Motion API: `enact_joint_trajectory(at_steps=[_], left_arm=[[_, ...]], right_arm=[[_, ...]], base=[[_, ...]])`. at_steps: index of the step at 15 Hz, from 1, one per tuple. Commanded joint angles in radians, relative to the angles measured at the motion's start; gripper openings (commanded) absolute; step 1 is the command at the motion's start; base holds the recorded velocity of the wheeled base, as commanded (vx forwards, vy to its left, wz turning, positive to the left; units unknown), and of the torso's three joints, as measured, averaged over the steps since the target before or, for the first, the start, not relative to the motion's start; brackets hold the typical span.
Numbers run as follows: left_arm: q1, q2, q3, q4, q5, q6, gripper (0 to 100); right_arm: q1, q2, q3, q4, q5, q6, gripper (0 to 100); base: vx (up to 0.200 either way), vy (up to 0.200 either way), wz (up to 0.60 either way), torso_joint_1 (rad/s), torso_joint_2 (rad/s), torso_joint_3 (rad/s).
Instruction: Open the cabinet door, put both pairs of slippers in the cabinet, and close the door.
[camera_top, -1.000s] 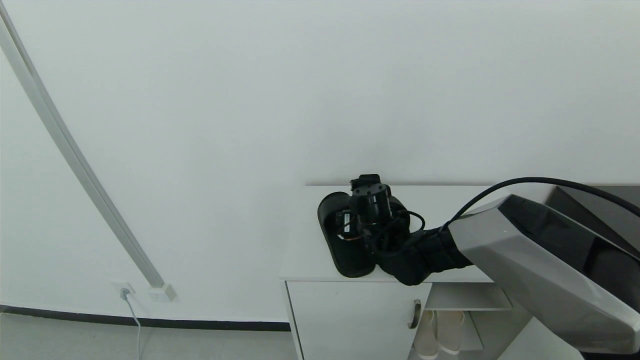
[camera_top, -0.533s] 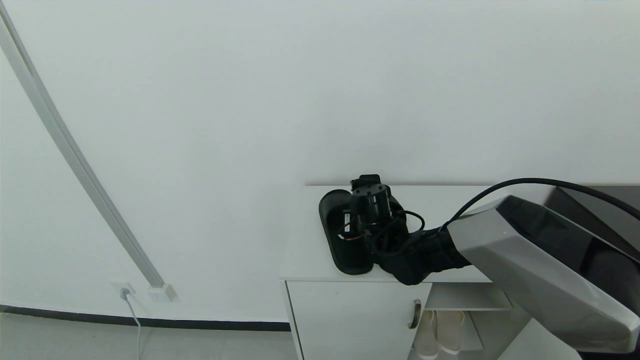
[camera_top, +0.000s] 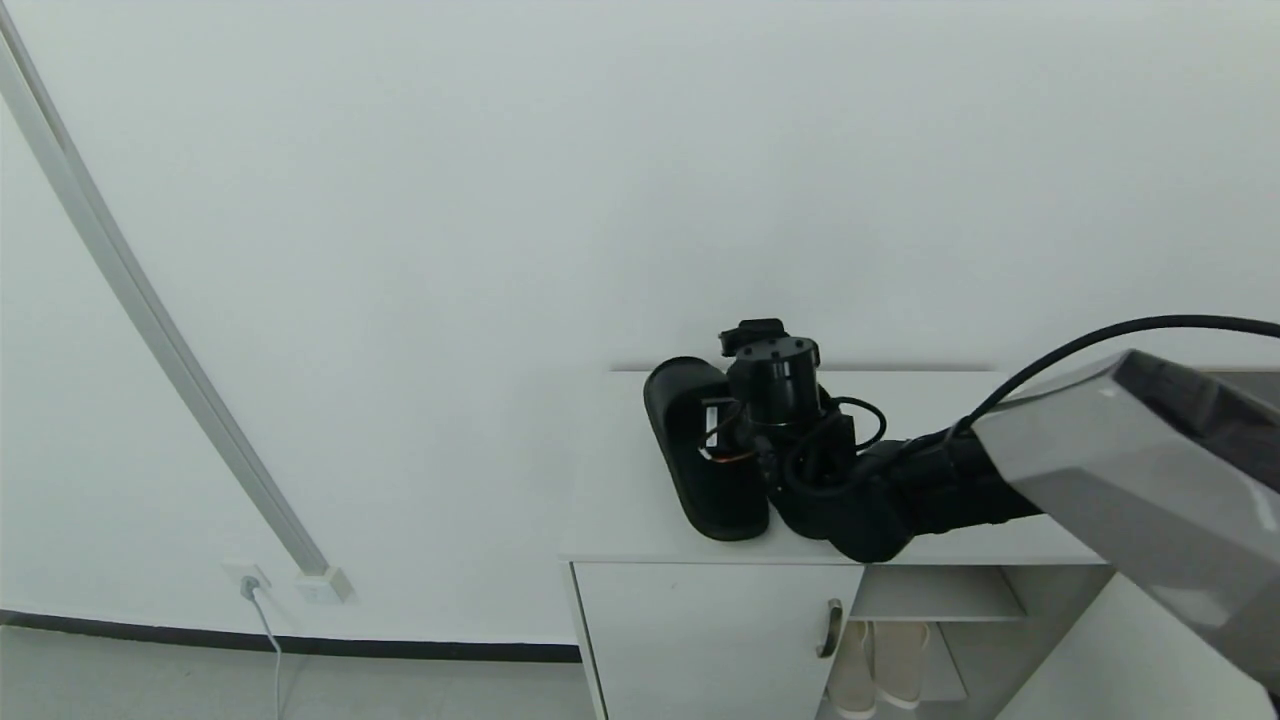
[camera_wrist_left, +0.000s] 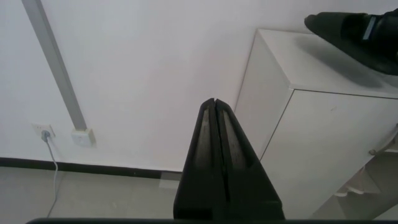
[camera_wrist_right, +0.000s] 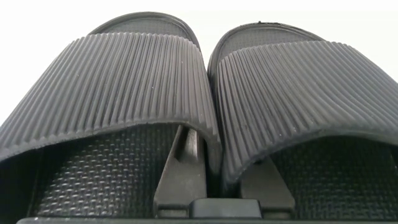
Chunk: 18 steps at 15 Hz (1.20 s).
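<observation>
A pair of black slippers (camera_top: 700, 470) hangs tilted just over the left end of the white cabinet's top (camera_top: 620, 500). My right gripper (camera_top: 738, 445) is shut on them. In the right wrist view its fingers (camera_wrist_right: 183, 168) reach under the ribbed straps and pinch the inner edges of both black slippers (camera_wrist_right: 124, 81). The cabinet's left door (camera_top: 700, 640) with its metal handle (camera_top: 830, 627) is closed. A white pair of slippers (camera_top: 880, 665) stands on the cabinet's bottom shelf to the right of that door. My left gripper (camera_wrist_left: 214, 102) is shut and empty, low and left of the cabinet (camera_wrist_left: 323, 143).
A white wall rises right behind the cabinet. A grey conduit (camera_top: 140, 300) runs down the wall to a socket and cable (camera_top: 250, 585) at the lower left. A white panel (camera_top: 1110, 660) stands out at the cabinet's lower right. Bare floor lies left of the cabinet.
My right arm has risen and shifted a little to the right, lifting the black slippers off the cabinet top.
</observation>
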Motion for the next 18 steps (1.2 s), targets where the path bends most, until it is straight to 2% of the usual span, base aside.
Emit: enact_joint_trajectory(at_steps=[1, 5, 9, 17, 18], left_arm=[[0.0, 0.001, -0.001, 0.0, 0.0, 0.0, 0], [0.0, 0.001, -0.001, 0.0, -0.002, 0.001, 0], [0.0, 0.001, -0.001, 0.0, -0.003, 0.001, 0], [0.0, 0.001, -0.001, 0.0, -0.005, 0.0, 0], [0.0, 0.001, -0.001, 0.0, -0.006, 0.0, 0]], right_arm=[[0.013, -0.226, 0.216, -0.038, 0.089, -0.013, 0], [0.034, -0.421, 0.548, -0.17, 0.229, -0.028, 0], [0.057, -0.527, 0.693, -0.17, 0.368, -0.03, 0], [0.086, -0.529, 0.736, -0.175, 0.362, -0.033, 0], [0.088, -0.529, 0.737, -0.175, 0.362, -0.033, 0]], base=[[0.0, 0.0, 0.0, 0.0, 0.0, 0.0], [0.0, 0.0, 0.0, 0.0, 0.0, 0.0], [0.0, 0.0, 0.0, 0.0, 0.0, 0.0], [0.0, 0.0, 0.0, 0.0, 0.0, 0.0], [-0.2, 0.0, 0.0, 0.002, 0.01, 0.007]])
